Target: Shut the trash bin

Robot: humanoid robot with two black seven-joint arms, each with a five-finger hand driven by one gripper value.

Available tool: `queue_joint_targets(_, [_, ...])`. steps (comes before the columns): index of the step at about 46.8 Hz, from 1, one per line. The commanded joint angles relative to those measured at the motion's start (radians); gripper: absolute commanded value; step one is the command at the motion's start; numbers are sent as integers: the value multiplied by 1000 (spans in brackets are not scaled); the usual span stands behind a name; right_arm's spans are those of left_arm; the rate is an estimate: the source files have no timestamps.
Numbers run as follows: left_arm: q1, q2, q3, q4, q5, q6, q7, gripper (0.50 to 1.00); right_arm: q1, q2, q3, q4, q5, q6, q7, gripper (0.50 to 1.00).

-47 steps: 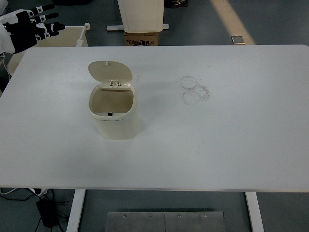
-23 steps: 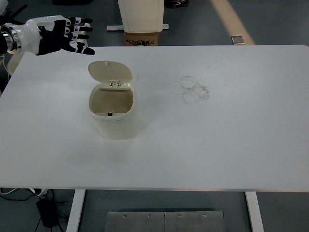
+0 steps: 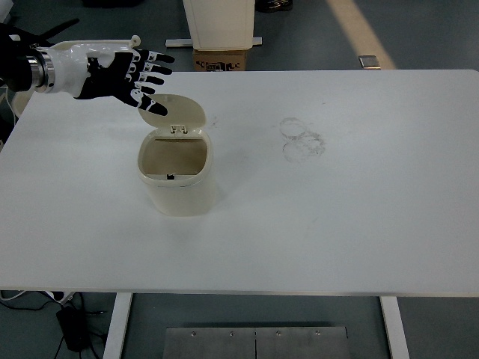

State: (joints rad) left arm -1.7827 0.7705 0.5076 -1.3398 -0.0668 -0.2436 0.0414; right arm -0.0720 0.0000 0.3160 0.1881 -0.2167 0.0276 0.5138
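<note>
head view: high, robot's side | faces forward-down | white table [image 3: 359,224] cut off at left and right

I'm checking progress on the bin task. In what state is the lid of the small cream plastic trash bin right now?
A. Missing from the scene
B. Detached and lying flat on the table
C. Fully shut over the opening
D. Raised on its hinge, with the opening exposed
D: the lid of the small cream plastic trash bin stands up behind the exposed opening, with the left hand spread open at its upper left edge.
</note>
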Motion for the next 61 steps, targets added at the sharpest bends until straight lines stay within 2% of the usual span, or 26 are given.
queue_joint_targets(1, [-35, -7, 29, -27, 1, -2, 2, 1000, 0, 0, 0, -1, 0, 0, 0, 991])
queue_joint_targets(6, [-78, -5, 89, -77, 1, -14, 23, 1000, 0, 0, 0, 1, 0, 0, 0, 991])
queue_joint_targets(12, [-126, -5, 163, -102, 1, -31, 25, 1000, 0, 0, 2, -1, 0, 0, 0, 991])
queue_joint_targets(23, [-178, -10, 196, -127, 2, -52, 29, 1000, 1, 0, 0, 1, -1, 0, 0, 991])
queue_joint_targets(30, [-198, -45, 246, -134, 4, -55, 29, 1000, 3, 0, 0, 1, -1, 0, 0, 991])
queue_joint_targets(36, [-224, -82, 289, -131, 5, -97, 29, 1000, 3, 0, 0, -1, 0, 0, 0, 991])
queue_joint_targets(42, [-231, -114, 304, -131, 18, -102, 29, 1000, 3, 0, 0, -1, 0, 0, 0, 991])
queue_joint_targets(52, [-262, -139, 316, -131, 47, -137, 29, 1000, 3, 0, 0, 1, 0, 0, 0, 991])
queue_joint_targets(61, [-280, -160, 348, -131, 50, -141, 29, 1000, 3, 0, 0, 1, -1, 0, 0, 991])
